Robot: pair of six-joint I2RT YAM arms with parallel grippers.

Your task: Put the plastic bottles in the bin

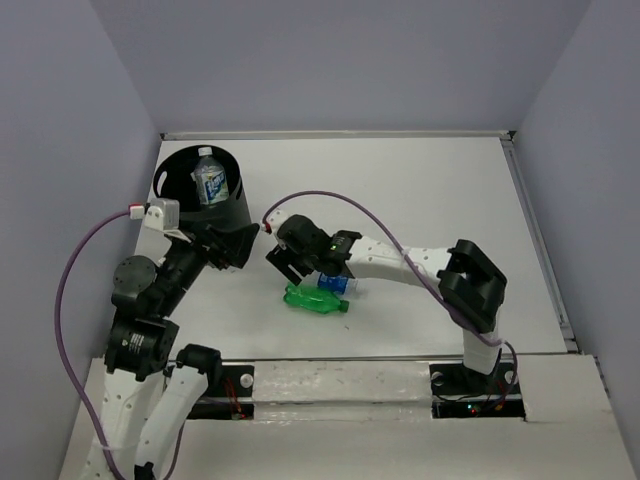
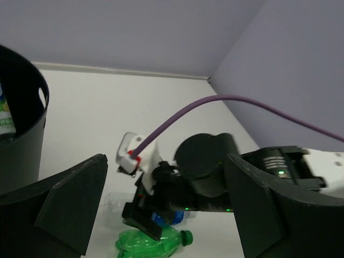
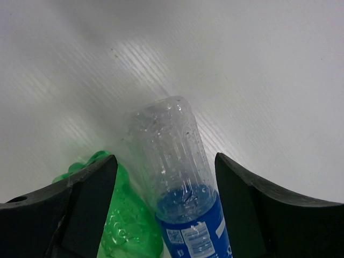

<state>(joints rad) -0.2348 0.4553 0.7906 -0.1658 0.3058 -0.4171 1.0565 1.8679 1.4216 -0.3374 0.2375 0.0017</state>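
Observation:
The black bin (image 1: 235,205) stands at the back left with a clear white-blue labelled bottle (image 1: 210,180) upright inside it. A green bottle (image 1: 315,300) and a clear bottle with a blue label (image 1: 335,284) lie side by side on the table. My right gripper (image 1: 285,265) is open, low over them. In the right wrist view its fingers (image 3: 86,204) straddle the clear blue-label bottle (image 3: 180,172) with gaps on both sides, and the green bottle (image 3: 126,226) lies at the left. My left gripper (image 1: 240,245) is open and empty beside the bin.
The left wrist view shows the bin wall (image 2: 21,134) at the left, and my right gripper (image 2: 142,215) over the green bottle (image 2: 153,242). A purple cable (image 1: 330,200) arcs above the right arm. Grey walls close in the white table (image 1: 420,190).

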